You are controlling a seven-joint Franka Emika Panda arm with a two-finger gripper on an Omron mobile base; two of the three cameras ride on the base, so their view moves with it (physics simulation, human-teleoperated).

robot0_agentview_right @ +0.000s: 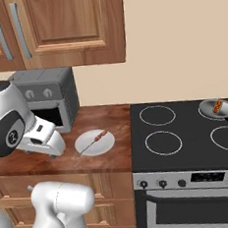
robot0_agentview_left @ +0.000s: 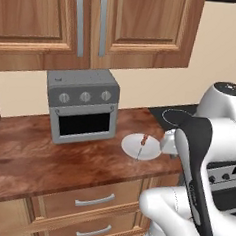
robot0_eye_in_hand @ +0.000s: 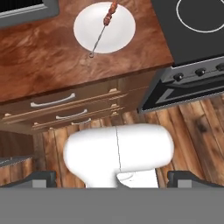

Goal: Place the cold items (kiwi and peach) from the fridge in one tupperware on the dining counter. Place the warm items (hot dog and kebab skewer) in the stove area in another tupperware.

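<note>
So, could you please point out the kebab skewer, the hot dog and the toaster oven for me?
kebab skewer (robot0_eye_in_hand: 110, 14), hand view, on the meat end.
hot dog (robot0_agentview_right: 217, 107), right base view, on its middle.
toaster oven (robot0_agentview_left: 84, 123), left base view, on the dark door glass.

- My kitchen is evenly and softly lit; I can't find any one source of light.
- The plate (robot0_agentview_right: 94, 142) barely casts a shadow on the wooden countertop (robot0_agentview_left: 46, 159).
- The black cooktop (robot0_agentview_right: 187, 133) shows no glare, just a dull sheen.
- Edges look slightly soft and coarse; lines stay straight toward the borders.
</note>
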